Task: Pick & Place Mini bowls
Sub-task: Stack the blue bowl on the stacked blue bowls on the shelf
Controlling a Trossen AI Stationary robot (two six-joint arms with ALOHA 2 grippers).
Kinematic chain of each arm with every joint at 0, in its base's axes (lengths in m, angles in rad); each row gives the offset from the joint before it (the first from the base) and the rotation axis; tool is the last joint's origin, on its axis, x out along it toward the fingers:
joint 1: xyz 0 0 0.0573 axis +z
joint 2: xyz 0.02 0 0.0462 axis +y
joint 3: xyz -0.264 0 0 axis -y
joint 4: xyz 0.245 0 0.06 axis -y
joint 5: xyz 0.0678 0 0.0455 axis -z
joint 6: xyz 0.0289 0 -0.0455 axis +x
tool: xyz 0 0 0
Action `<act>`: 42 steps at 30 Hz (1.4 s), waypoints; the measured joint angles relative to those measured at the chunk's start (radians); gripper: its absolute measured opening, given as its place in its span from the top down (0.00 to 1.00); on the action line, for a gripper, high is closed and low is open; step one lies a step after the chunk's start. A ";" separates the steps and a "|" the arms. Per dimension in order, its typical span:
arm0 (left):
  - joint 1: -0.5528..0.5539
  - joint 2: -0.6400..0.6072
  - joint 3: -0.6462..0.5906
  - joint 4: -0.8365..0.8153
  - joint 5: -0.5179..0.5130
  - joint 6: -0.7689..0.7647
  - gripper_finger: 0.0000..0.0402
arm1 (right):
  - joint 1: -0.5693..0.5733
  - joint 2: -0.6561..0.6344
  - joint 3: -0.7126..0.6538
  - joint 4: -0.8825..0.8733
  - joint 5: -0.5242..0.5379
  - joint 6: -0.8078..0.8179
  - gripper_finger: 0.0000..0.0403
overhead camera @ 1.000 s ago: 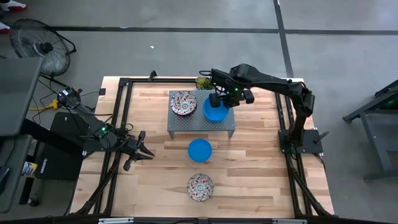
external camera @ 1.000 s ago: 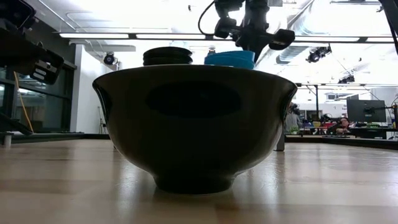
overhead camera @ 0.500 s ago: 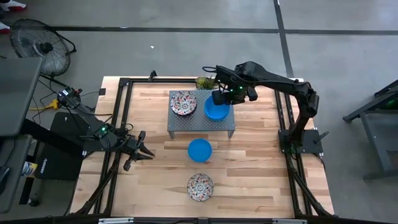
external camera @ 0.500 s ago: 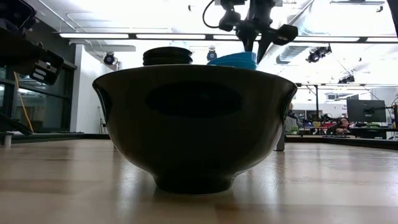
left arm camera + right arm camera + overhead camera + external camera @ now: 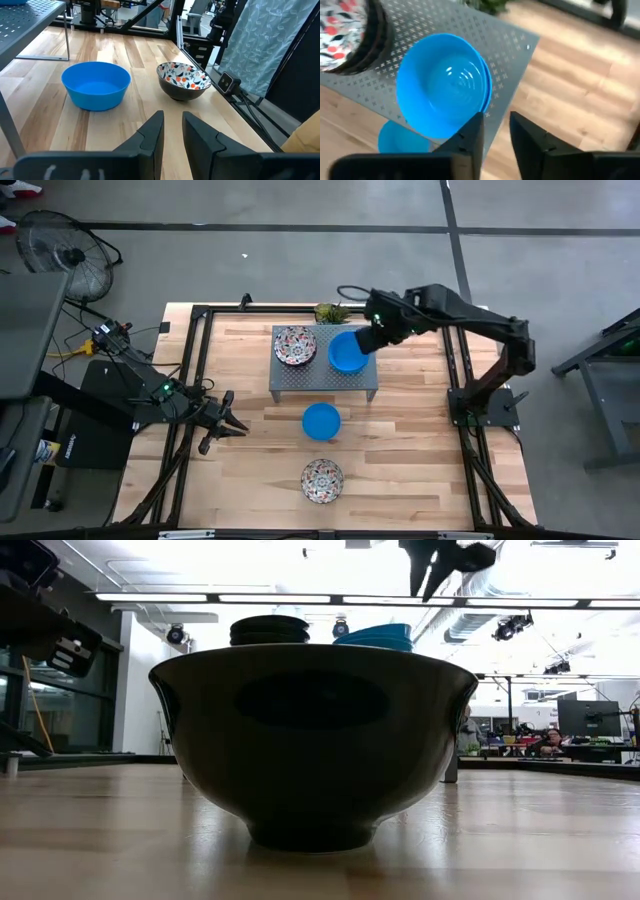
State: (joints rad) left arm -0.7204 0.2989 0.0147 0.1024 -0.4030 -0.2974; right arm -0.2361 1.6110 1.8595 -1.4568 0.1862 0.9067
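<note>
A grey perforated stand (image 5: 320,380) holds a stack of floral bowls (image 5: 295,345) and a stack of blue bowls (image 5: 345,356), one nested in another (image 5: 442,82). On the wood in front of it rest one blue bowl (image 5: 321,420) and one floral bowl (image 5: 322,480), each on its foot. My right gripper (image 5: 372,340) hangs open above and just right of the blue stack, touching nothing (image 5: 496,117). The low view shows it high over the stack (image 5: 430,570). My left gripper (image 5: 228,425) waits open at the table's left side (image 5: 172,116).
A small green plant (image 5: 330,311) stands just beyond the stand's far edge. Black frame rails (image 5: 190,380) run along the table's sides. Bare wood lies right of the stand and around the two loose bowls. The near floral bowl (image 5: 310,740) fills the low view.
My right gripper has risen off the blue stack on the stand and drawn toward the table's right edge, leaving the top blue bowl nested there. The bowls on the table and my left arm have kept still.
</note>
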 joint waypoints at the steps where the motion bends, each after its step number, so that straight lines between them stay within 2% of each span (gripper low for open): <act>1: 0.000 0.000 0.000 0.000 0.000 0.000 0.84 | 0.018 -0.007 0.000 0.003 0.030 -0.006 0.81; 6: 0.000 0.000 0.000 0.000 0.000 0.000 0.84 | 0.111 -0.021 -0.020 0.009 0.168 -0.017 0.98; 12: 0.000 0.000 0.000 -0.001 0.000 0.001 0.84 | 0.175 -0.025 -0.169 0.042 0.179 0.030 0.99; 22: 0.000 0.000 0.000 -0.001 0.001 0.001 0.84 | 0.214 -0.160 -0.423 0.487 0.307 -0.018 1.00; 29: 0.000 0.000 0.000 -0.002 0.001 0.001 0.84 | 0.218 -0.292 -0.702 0.794 0.328 0.026 1.00; 34: 0.000 0.000 0.000 -0.008 0.001 0.000 0.84 | 0.208 -0.357 -0.828 0.992 0.348 0.015 1.00; 42: 0.000 0.000 0.000 -0.008 0.000 0.000 0.84 | 0.170 -0.371 -0.883 1.027 0.317 0.009 1.00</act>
State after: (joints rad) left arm -0.7204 0.2989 0.0147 0.0940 -0.4030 -0.2970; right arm -0.0664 1.2396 0.9767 -0.4302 0.5029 0.9157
